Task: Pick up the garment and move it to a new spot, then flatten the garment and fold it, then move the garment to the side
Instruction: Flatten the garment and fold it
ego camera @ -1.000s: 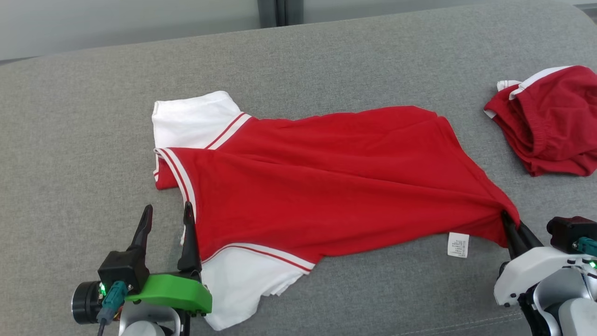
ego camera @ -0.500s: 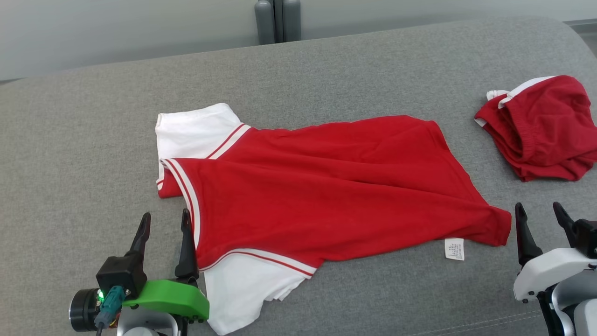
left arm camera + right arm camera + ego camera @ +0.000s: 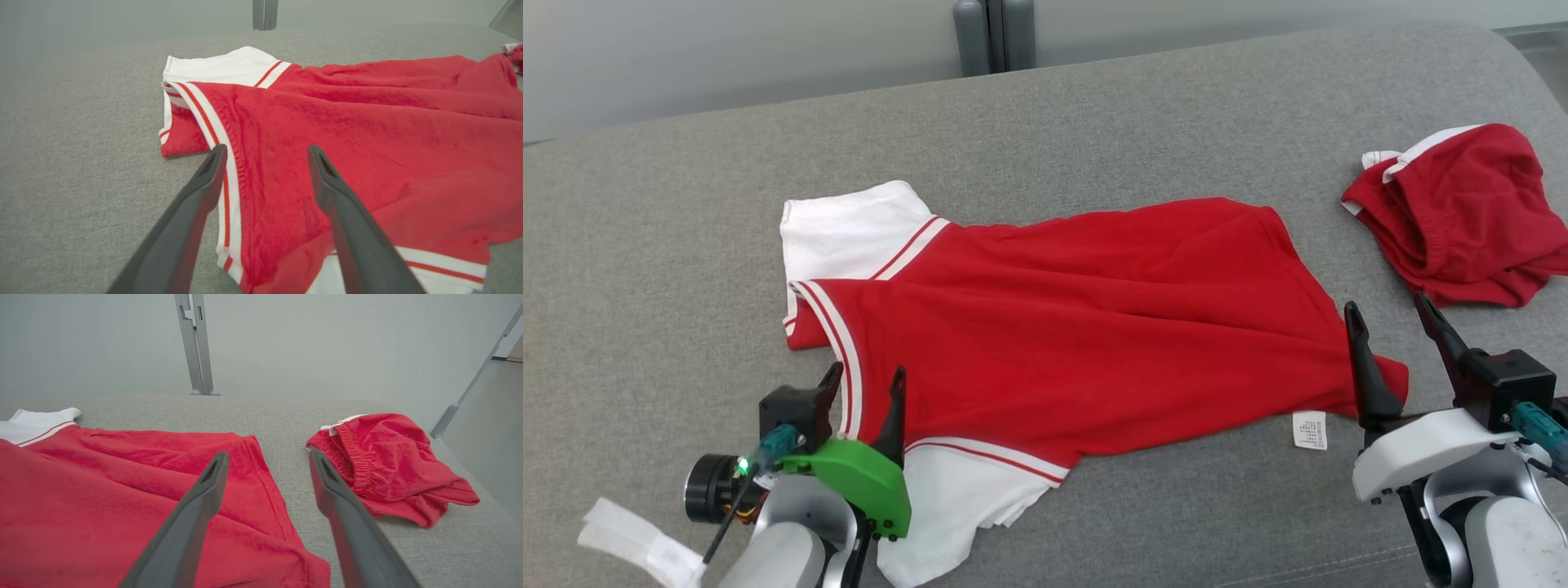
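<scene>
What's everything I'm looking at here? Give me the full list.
shirt: one, red with white sleeves and striped trim, spread across the middle of the cushion
care label: one, white, at the shirt's near hem
shorts: one pair, red with white trim, crumpled at the far right
cushion: one, grey fabric, under everything
post: one, grey metal, behind the cushion
strip: one, white, lower left, beside the left arm
left pincer: one, dark fingers, open, over the shirt's striped edge
right pincer: one, dark fingers, open, by the shirt's right hem corner
</scene>
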Motion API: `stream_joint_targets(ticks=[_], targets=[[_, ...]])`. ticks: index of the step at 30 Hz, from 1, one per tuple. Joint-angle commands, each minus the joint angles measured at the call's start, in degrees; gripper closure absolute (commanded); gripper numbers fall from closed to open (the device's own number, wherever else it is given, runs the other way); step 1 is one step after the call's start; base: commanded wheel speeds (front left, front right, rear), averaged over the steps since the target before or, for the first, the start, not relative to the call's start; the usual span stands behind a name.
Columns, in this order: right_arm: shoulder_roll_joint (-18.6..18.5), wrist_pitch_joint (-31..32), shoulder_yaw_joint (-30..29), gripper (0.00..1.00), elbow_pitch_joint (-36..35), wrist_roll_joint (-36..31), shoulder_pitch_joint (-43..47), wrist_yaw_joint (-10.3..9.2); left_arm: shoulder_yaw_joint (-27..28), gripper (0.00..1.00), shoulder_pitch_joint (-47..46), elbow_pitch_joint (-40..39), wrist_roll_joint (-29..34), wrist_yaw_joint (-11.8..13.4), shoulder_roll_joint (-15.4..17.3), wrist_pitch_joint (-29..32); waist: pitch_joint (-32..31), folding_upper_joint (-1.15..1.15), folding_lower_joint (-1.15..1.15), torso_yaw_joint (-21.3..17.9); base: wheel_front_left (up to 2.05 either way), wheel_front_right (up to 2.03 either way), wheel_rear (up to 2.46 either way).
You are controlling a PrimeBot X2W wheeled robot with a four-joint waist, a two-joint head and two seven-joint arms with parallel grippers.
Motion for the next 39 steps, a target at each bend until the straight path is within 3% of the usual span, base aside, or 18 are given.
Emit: stream_joint_targets(ticks=[1,7,17,19,29,39], targets=[[0.08,-0.20,0.36,0.00,-0.42,-0.08,-0.73,-0.11,0.20,0.00,-1.76,1.55,-0.99,-0.09,-0.17,1.11,0.54,0.00,0.00,-0.42,0.00,0.00,0.00],[0.27,-0.80,2.12,0.00,-1.33,0.05,-2.33,-0.10,2.97,0.00,-7.28,10.25,-2.43,0.74,-0.70,1.81,2.65,0.00,0.00,-2.15,0.00,0.00,0.00],[0.53,-1.61,2.59,0.00,-1.68,-0.04,-3.64,-0.11,6.63,0.00,-15.90,19.40,-8.44,-5.07,-2.49,1.35,5.78,0.00,0.00,-4.19,0.00,0.00,0.00],[0.61,-1.81,2.45,0.00,-1.85,-0.07,-3.78,-0.10,7.38,1.00,-17.71,20.34,-9.45,-6.58,-3.15,0.12,6.38,0.00,0.00,-4.51,0.00,0.00,0.00],[1.43,-3.44,2.79,0.00,-2.48,-0.10,-4.79,-0.10,9.52,1.00,-26.03,22.80,-6.45,-4.51,-3.03,-10.51,9.63,0.00,0.00,-5.39,0.00,0.00,0.00],[2.02,-4.42,2.92,0.00,-2.29,-0.28,-6.11,-0.10,13.48,1.00,-34.74,26.36,-4.25,-3.90,0.40,-13.46,11.14,0.00,0.00,-6.35,0.00,0.00,0.00]])
